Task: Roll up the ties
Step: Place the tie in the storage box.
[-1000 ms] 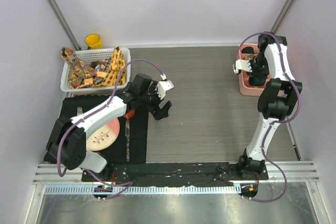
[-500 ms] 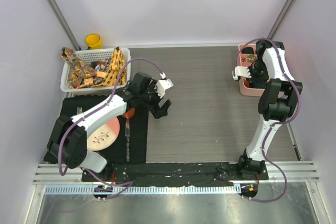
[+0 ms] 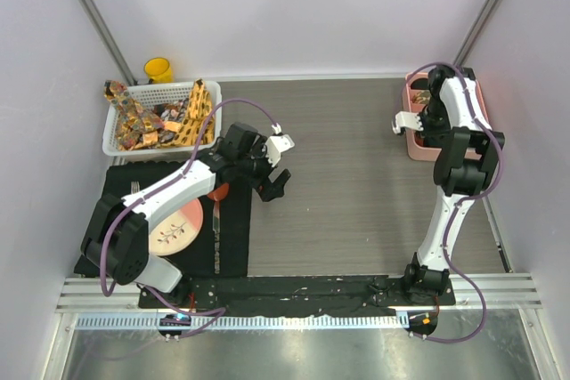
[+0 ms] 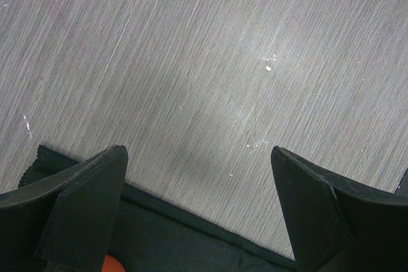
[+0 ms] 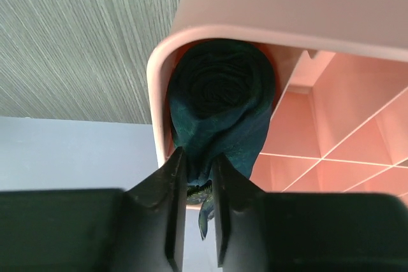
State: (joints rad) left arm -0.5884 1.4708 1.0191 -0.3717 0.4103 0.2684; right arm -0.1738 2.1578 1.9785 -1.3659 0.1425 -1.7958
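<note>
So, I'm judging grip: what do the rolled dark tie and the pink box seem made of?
Rolled tie: soft fabric, likely woven, matte dark teal; it shows spiral layers and limp folds. Pink box: probably moulded plastic, smooth and slightly satin; rounded corner, thin even dividers.

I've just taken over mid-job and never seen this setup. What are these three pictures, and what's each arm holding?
Two robot arms stand at a table's near edge. The overhead view shows both; the other two look out from each wrist. The left gripper hangs open and empty over the black placemat's edge. The right gripper is opening to let go of a fold of a rolled teal tie sitting in a corner cell of the pink divided box. Unrolled patterned ties lie in the white basket, near a yellow cup.
</note>
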